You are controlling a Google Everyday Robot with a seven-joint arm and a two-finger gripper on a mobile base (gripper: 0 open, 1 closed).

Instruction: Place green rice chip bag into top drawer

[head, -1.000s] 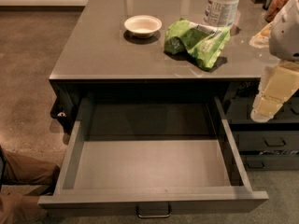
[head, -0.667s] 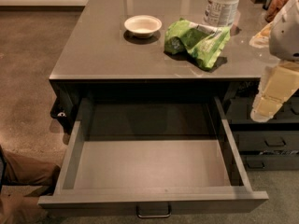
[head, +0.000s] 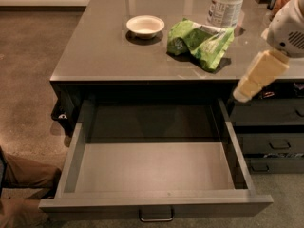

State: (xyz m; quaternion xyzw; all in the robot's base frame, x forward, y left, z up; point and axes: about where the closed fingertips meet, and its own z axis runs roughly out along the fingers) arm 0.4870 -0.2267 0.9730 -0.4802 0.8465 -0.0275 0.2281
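Note:
The green rice chip bag (head: 202,42) lies crumpled on the grey counter top (head: 104,56), right of centre and just in front of a white tub. The top drawer (head: 156,204) is pulled fully open below the counter's front edge; it has nothing in it, and its metal handle is at the bottom centre. My gripper (head: 244,90), cream-coloured below a white arm, hangs at the right, over the counter's front right edge. It is right of and below the bag, not touching it, and above the drawer's right side.
A small white bowl (head: 145,26) sits on the counter left of the bag. A white tub with a printed label (head: 228,4) stands behind the bag. Narrower dark drawers (head: 270,137) stack at the right. A person's leg (head: 23,175) is at the lower left.
My gripper has moved a little up and to the left, closer to the bag. The bag, bowl and drawer have not moved.

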